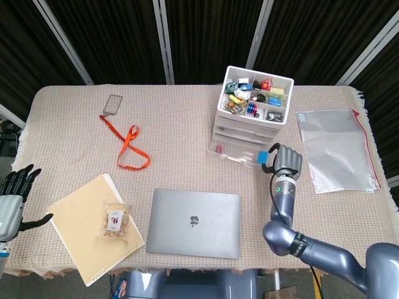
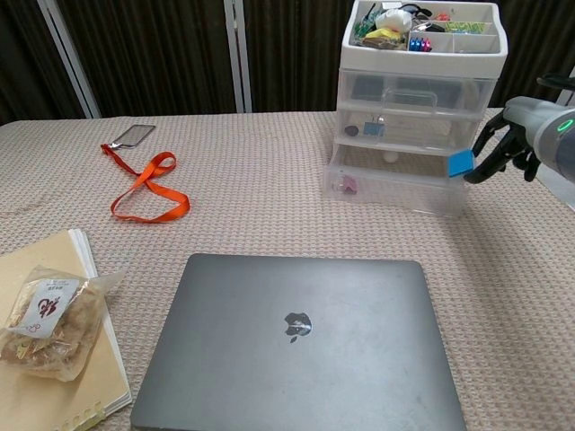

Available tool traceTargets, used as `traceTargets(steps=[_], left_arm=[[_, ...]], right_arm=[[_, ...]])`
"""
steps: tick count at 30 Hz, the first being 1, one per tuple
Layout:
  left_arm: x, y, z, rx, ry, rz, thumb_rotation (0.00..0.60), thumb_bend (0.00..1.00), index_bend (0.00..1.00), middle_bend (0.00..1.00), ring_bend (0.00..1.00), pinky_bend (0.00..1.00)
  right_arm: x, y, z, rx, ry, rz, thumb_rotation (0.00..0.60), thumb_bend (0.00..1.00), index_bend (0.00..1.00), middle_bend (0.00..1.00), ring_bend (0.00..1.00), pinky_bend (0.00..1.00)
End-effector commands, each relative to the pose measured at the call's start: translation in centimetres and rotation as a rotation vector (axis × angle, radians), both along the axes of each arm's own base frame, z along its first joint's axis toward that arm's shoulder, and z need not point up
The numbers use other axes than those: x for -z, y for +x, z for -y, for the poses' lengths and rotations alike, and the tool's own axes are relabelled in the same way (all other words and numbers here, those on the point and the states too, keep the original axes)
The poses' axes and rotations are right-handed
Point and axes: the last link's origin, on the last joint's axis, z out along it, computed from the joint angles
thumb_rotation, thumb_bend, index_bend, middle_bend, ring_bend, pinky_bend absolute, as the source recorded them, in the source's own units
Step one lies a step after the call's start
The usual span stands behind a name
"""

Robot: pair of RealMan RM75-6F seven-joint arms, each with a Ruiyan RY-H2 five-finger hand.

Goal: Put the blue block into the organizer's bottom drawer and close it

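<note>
From the head view we see our right hand (image 1: 285, 161) pinching the blue block (image 1: 264, 156) at its fingertips, carried over the right front corner of the pulled-out bottom drawer (image 1: 237, 153) of the organizer (image 1: 254, 106). Our left hand (image 1: 12, 194) hangs off the left edge of the tabletop (image 1: 174, 118) with fingers spread and holding nothing. A laptop (image 1: 194, 223) lies closed in front of us, well clear of the drawer. From the chest view the block (image 2: 461, 162) sits just at the drawer's (image 2: 395, 184) right end, level with or a little above its rim; we cannot tell whether it is over the opening or still outside the wall. The right hand (image 2: 503, 148) approaches from the right. To do this well, we judge we should move the block further left until it is plainly over the opening, lower it past the rim without knocking the clear wall, and only then let go, keeping clear of the small pink item (image 2: 348, 184) already inside. The drawer then needs a straight, even push to close.
</note>
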Motion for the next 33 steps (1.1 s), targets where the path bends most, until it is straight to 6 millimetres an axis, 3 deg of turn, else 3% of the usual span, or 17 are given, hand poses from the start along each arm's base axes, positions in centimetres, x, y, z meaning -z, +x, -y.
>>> traceTargets(steps=[1, 14, 24, 31, 33], left_arm=[[0.0, 0.0, 0.0, 0.001, 0.0, 0.001, 0.6, 0.15, 0.07, 0.0, 0.0, 0.0], [0.0, 0.1, 0.1, 0.003, 0.004, -0.001, 0.6, 0.15, 0.07, 0.0, 0.0, 0.0], [0.0, 0.1, 0.1, 0.001, 0.007, 0.0, 0.6, 0.15, 0.07, 0.0, 0.0, 0.0], [0.0, 0.1, 0.0, 0.004, 0.004, 0.003, 0.6, 0.15, 0.07, 0.0, 0.0, 0.0], [0.0, 0.1, 0.0, 0.005, 0.004, 0.002, 0.6, 0.15, 0.07, 0.0, 0.0, 0.0]], right_arm=[[0.1, 0.1, -0.1, -0.005, -0.005, 0.003, 0.6, 0.16, 0.42, 0.79, 0.82, 0.64], [0.2, 0.3, -0.7, -0.016, -0.002, 0.006, 0.6, 0.16, 0.42, 0.79, 0.82, 0.64], [1.2, 0.6, 0.2, -0.007, -0.011, 0.021, 0.6, 0.16, 0.41, 0.79, 0.82, 0.64], [1.2, 0.6, 0.6, -0.009, -0.034, 0.021, 0.6, 0.08, 0.13, 0.79, 0.82, 0.64], [1.1, 0.6, 0.6, -0.013, -0.04, 0.022, 0.6, 0.08, 0.1, 0.79, 0.82, 0.64]])
